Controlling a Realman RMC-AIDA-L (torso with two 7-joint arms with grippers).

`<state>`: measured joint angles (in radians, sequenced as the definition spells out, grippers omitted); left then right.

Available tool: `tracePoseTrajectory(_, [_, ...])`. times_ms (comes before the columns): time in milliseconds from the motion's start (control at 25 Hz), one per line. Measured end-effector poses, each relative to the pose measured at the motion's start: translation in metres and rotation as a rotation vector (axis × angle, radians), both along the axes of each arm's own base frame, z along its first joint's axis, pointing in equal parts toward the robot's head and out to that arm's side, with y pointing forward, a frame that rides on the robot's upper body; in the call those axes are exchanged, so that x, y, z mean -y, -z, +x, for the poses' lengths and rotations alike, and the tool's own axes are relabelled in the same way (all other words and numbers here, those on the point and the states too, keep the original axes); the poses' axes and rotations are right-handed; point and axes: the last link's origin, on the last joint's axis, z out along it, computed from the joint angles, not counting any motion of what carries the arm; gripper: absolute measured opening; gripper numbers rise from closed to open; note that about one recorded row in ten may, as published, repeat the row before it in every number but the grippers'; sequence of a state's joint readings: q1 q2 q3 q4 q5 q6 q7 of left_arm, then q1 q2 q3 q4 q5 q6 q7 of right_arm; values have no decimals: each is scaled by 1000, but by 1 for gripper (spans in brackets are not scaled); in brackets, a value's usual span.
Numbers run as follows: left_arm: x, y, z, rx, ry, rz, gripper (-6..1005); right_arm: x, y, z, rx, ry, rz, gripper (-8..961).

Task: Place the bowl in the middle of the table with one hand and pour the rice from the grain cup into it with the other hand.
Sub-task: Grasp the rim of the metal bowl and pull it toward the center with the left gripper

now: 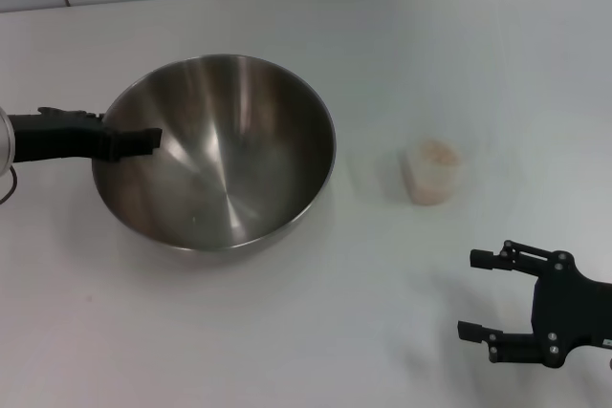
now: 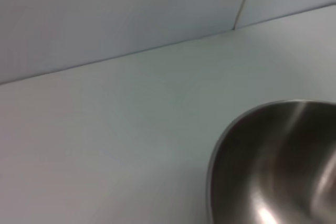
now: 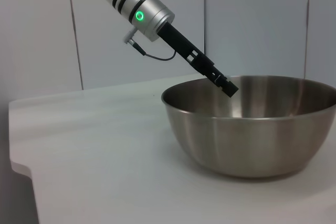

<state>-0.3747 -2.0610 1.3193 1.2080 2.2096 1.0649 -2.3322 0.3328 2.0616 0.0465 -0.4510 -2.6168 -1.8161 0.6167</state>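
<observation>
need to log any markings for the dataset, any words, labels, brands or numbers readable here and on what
None can be read.
The bowl: plain steel, no marking.
The grain cup holding the rice: no print visible.
The table: bare white.
The left pincer at the bowl's rim and the right pincer near the table's front edge: no lettering; the left arm shows only a green light.

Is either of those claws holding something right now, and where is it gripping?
The left gripper sits at the bowl rim on the robot's left side, apparently pinching it. The right gripper is open and holds nothing, near the grain cup.
</observation>
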Motion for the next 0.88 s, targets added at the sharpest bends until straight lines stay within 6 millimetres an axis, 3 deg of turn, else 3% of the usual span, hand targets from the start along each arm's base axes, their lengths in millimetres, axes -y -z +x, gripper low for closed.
tracePoseTrajectory(360, [-3, -1, 2, -30, 11, -28, 602, 0, 0, 0, 2, 1, -2, 772])
tracePoseTrajectory(560, [-6, 1, 6, -52, 19, -45, 376, 0, 0, 1, 2, 5, -5, 769])
tracePoseTrajectory(880, [-8, 3, 12, -52, 34, -60, 104, 0, 0, 1, 4, 11, -9, 763])
